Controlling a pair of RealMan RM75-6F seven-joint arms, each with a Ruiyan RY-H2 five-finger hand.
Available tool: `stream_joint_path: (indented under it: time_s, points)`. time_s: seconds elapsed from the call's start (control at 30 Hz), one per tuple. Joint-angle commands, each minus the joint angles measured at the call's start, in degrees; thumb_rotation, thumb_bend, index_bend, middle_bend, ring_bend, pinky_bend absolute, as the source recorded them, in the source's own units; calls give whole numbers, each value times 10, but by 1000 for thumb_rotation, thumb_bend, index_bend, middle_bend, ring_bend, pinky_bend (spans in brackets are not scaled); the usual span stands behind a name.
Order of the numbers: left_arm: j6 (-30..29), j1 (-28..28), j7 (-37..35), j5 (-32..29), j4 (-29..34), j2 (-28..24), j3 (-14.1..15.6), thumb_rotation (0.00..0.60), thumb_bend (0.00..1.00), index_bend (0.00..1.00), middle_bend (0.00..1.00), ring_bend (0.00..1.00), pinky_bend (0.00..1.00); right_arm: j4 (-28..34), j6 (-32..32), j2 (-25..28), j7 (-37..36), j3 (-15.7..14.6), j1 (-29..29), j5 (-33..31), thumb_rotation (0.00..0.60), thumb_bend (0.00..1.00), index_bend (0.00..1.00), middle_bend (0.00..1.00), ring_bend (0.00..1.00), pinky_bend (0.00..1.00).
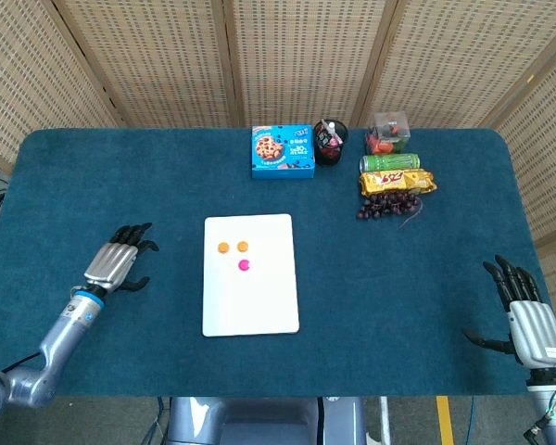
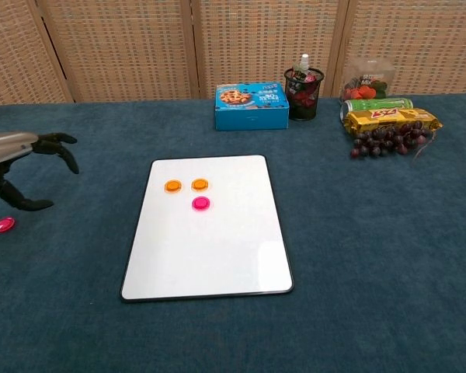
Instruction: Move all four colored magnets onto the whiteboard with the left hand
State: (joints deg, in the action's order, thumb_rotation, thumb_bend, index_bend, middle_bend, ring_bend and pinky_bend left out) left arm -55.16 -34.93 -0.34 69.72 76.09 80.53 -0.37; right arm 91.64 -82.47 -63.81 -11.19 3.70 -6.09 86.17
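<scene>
The whiteboard lies flat at the middle of the blue table. On its upper part sit two orange magnets and one pink magnet. A second pink magnet lies on the cloth far to the left; the head view hides it under my left hand. My left hand hovers just above that magnet, fingers curved and apart, holding nothing. My right hand hovers open above the table's right front edge.
Along the back stand a blue cookie box, a black cup, a clear tub of produce, a green can, a gold snack pack and dark grapes.
</scene>
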Motion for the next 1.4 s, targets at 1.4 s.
stream_joint_path:
  time_s: [1.4]
  points:
    - [21,81,-156,86,-219,73,7,600,331,367,0,0,0,0,0,1,-5,0,0,0,600,156,0,0,0,0]
